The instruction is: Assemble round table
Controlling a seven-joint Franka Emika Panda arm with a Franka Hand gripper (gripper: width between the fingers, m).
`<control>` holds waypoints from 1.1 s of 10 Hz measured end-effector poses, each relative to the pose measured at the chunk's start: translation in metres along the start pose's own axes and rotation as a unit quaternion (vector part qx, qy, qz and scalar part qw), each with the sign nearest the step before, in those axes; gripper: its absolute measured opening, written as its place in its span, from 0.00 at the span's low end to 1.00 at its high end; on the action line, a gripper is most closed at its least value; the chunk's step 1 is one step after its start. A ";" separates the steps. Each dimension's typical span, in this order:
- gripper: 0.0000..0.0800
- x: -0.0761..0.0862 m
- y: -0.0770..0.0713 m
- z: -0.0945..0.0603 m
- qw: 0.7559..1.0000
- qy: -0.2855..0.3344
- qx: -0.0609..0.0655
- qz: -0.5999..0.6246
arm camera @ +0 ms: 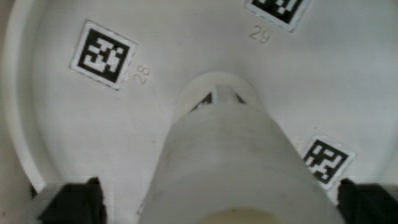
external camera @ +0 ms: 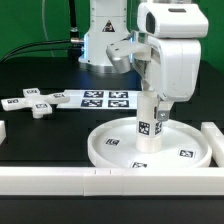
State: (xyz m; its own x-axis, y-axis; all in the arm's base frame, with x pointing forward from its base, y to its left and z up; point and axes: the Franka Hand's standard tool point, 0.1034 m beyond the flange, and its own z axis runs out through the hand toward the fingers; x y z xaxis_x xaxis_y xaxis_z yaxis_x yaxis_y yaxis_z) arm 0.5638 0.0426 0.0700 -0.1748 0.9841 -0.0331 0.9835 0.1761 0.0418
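The large rimmed round disc [external camera: 108, 146] lies on the black table, tags up. The short cylindrical leg [external camera: 147, 125] stands upright at its middle. My gripper [external camera: 150, 99] reaches down over the leg's top with a finger on each side. In the wrist view the leg [arm camera: 222, 150] fills the middle over the disc [arm camera: 178, 60]. The black fingers [arm camera: 75, 205] stand on either side of it. A strip of disc shows between the leg and one finger, so the gripper [arm camera: 217, 208] is open around the leg. The four-armed cross-shaped foot [external camera: 38, 104] lies loose at the exterior view's left.
The marker board [external camera: 105, 98] lies behind the disc near the robot's base. A long white bar [external camera: 100, 180] runs along the front. Another bar [external camera: 213, 135] stands at the exterior view's right, and a short white piece [external camera: 3, 130] at its left edge.
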 end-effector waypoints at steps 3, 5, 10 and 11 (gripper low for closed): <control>0.80 -0.006 -0.001 0.001 0.996 -0.009 0.001 -0.084; 0.60 -0.006 -0.001 0.001 0.997 -0.009 0.001 -0.081; 0.51 -0.007 -0.001 0.001 0.997 -0.010 0.001 -0.070; 0.51 -0.009 -0.001 0.000 0.999 -0.010 0.003 -0.034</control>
State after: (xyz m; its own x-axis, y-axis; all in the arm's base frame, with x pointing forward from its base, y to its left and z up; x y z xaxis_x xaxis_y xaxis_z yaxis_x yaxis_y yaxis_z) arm 0.5640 0.0334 0.0699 -0.2403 0.9691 -0.0552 0.9697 0.2423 0.0326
